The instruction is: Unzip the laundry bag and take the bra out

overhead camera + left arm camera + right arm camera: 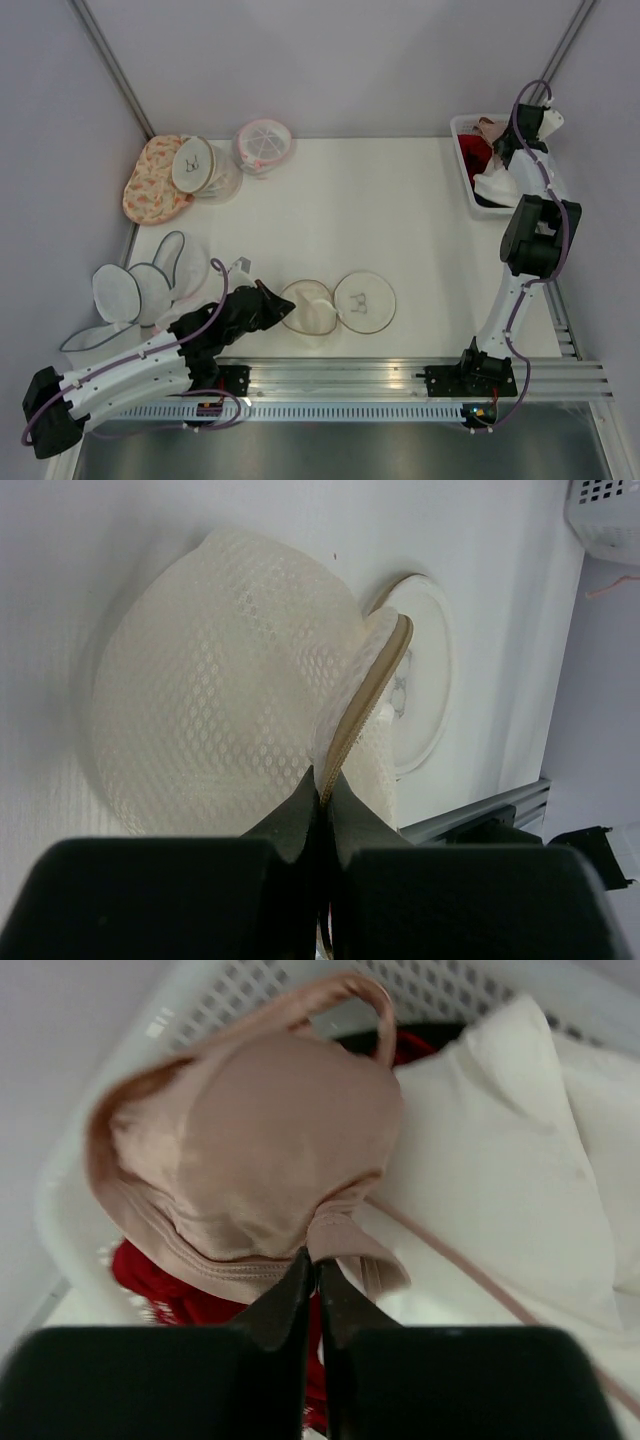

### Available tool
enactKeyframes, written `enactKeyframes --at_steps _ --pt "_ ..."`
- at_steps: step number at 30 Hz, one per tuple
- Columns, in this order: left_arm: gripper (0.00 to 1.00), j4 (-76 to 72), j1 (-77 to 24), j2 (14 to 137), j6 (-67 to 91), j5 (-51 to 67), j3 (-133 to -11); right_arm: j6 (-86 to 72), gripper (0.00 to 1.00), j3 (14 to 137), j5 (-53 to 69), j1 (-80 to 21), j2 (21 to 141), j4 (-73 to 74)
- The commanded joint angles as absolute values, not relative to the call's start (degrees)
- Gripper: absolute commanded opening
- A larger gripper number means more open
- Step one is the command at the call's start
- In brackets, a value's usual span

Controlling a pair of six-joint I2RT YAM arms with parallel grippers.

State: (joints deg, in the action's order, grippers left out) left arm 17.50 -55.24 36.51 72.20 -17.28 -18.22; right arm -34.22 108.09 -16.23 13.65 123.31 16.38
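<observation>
By the near edge the left gripper (322, 792) pinches the rim of the laundry bag (215, 710), and at the far right corner the right gripper (312, 1272) pinches the bra (250, 1150).

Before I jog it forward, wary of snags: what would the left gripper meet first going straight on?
The laundry bag itself: the left gripper is shut on its tan zipper rim, so the mesh half lies directly ahead; the flat half sits beyond, depth unclear.

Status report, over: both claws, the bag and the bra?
Left claw shut on laundry bag rim. Right claw shut on bra, over white basket. Bag lies open. Its mesh half in the left claw's way.
</observation>
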Motion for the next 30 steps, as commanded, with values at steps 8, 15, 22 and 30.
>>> enactKeyframes --at_steps 8,15,22,30 --pt "0.02 14.7 -55.2 33.0 74.4 -14.2 -16.8 -29.1 0.86 111.7 -17.6 13.7 119.7 28.4" --pt "0.02 14.5 -55.2 32.7 73.4 -13.4 -17.9 -26.8 0.98 106.2 -11.8 13.3 107.8 26.7" --pt "0.02 14.5 -55.2 32.2 72.9 -12.0 -18.2 -24.6 0.98 97.7 -20.6 13.2 101.3 35.1" --pt "0.02 14.4 -55.2 30.7 72.9 -10.4 -17.5 -22.6 0.98 89.3 -31.0 13.7 100.4 35.7"
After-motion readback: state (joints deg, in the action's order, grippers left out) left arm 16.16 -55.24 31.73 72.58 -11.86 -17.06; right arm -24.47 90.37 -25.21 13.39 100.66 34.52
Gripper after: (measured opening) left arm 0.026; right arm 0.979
